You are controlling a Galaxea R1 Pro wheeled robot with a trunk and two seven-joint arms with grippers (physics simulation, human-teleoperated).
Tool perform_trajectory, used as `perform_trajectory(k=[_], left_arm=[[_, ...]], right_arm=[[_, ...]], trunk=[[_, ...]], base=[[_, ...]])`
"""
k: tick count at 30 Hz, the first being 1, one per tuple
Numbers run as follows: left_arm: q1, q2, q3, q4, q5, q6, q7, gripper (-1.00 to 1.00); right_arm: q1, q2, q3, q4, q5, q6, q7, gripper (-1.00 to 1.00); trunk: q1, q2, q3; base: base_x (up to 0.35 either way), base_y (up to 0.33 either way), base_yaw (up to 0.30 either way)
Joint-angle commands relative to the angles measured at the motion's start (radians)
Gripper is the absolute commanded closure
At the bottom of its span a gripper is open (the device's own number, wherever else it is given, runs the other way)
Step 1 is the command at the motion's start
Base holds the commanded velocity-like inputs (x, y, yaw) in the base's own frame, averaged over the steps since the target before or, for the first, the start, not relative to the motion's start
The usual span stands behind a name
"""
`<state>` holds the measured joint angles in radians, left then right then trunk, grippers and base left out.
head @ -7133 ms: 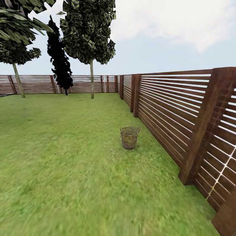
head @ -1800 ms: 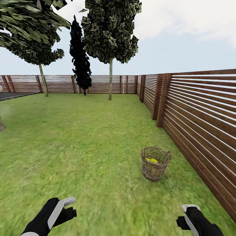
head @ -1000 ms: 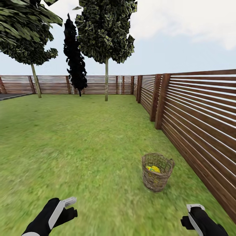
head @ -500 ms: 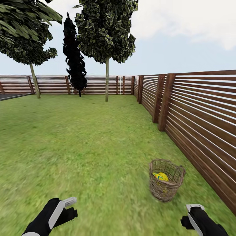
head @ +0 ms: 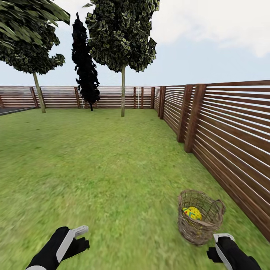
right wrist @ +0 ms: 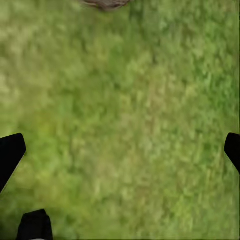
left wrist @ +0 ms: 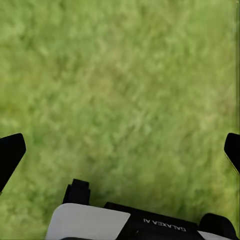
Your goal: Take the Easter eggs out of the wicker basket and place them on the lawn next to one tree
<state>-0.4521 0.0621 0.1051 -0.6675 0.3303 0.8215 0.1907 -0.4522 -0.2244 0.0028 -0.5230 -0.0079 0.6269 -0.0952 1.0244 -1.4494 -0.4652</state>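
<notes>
The wicker basket [head: 200, 216] stands upright on the lawn [head: 93, 168], near the slatted fence [head: 232, 127] and just ahead of the right hand [head: 224, 245]. Inside it 1 yellow Easter egg [head: 192, 213] with a blue-green zigzag is seen; the other 2 are not made out, being hidden by the weave or by the rim.

The left hand [head: 77, 238] is held low over bare grass, well apart from the basket. In both wrist views the dark fingertips [left wrist: 10, 152] sit at opposite edges of the picture with only grass between them — both hands are spread wide and nothing is held.

The eggs are judged to be small, light, rigid and smooth, so a slip is likely if they are pinched near a pointed end. A hold across the widest part, taken from above through the basket's open mouth, is judged safest, with gentle closing force. The basket wall is deep against an egg's size — the fingers are best kept clear of the rim and loop handles. The basket itself looks light and may tip if nudged.

2 thin-trunked trees [head: 123, 48] and a dark cypress [head: 85, 71] stand far off by the back fence.
</notes>
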Motion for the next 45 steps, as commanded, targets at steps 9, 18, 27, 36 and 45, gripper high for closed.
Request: perform_trajectory(k=[9, 18, 27, 36, 45], left_arm=[[0.0, -0.001, -0.001, -0.001, 0.01, 0.004, 0.008, -1.0], [0.0, -0.001, -0.001, -0.001, 0.01, 0.004, 0.009, -1.0], [0.0, -0.001, -0.002, -0.001, 0.01, 0.004, 0.009, -1.0], [0.0, -0.002, -0.002, -0.001, 0.01, 0.004, 0.009, -1.0], [0.0, -0.002, -0.001, -0.001, 0.012, 0.004, 0.009, -1.0]], right_arm=[[0.0, 0.0, 0.002, -0.002, -0.003, 0.001, -0.001, -1.0], [-0.001, 0.0, -0.001, -0.002, -0.006, 0.001, -0.001, -1.0], [0.0, 0.0, 0.001, -0.002, -0.007, 0.001, -0.001, -1.0], [-0.001, 0.003, 0.002, -0.001, -0.004, 0.001, -0.001, -1.0], [0.0, 0.004, 0.002, -0.001, -0.002, 0.001, -0.001, -1.0]], trunk=[[0.001, -0.001, -0.001], [0.001, -0.001, -0.001], [0.001, -0.001, -0.001], [0.001, -0.001, -0.001], [0.001, -0.001, -0.001]], base=[[0.348, 0.001, 0.0], [0.348, 0.0, 0.0], [0.348, 0.0, 0.0], [0.348, 0.0, 0.0], [0.346, 0.017, 0.0]])
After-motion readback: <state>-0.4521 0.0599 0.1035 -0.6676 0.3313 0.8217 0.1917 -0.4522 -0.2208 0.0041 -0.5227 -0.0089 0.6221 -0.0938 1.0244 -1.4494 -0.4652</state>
